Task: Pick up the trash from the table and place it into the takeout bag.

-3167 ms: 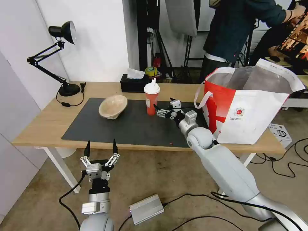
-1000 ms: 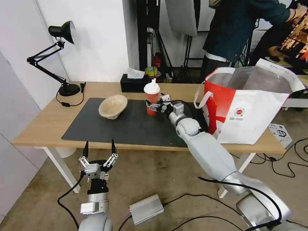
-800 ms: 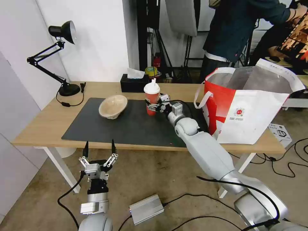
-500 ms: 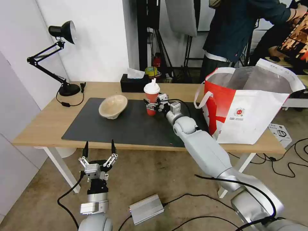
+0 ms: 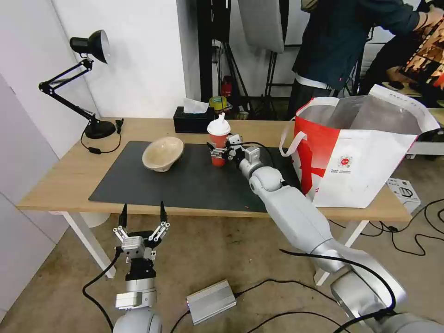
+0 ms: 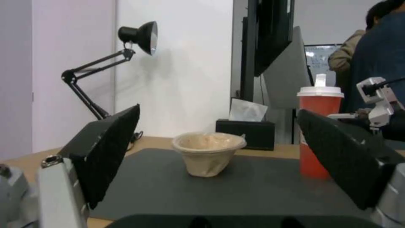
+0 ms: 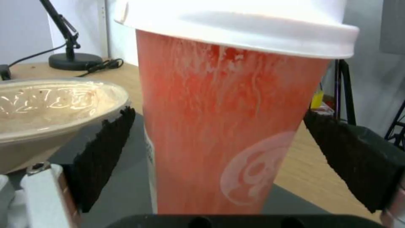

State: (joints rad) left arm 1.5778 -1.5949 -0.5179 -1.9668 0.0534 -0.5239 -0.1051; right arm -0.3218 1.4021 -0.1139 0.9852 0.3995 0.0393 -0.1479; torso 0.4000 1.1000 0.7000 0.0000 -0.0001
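Centre frame, the right pincer (image 5: 218, 151) straddles the red paper cup with white lid (image 5: 218, 140), pads spread; likely light, crushable, so grip mid-body.

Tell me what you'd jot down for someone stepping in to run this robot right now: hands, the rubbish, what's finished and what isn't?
Right gripper: open, fingers either side of the red drink cup, not closed on it.
Left gripper: open, idle, low in front of the table.
Cup stands upright on the dark mat; the beige pulp bowl sits to its left on the mat.
Takeout bag stands open at the table's right end.
Done: nothing seen bagged from here; the bag's inside is mostly hidden.
Left: grip the cup, bag it, then the bowl.
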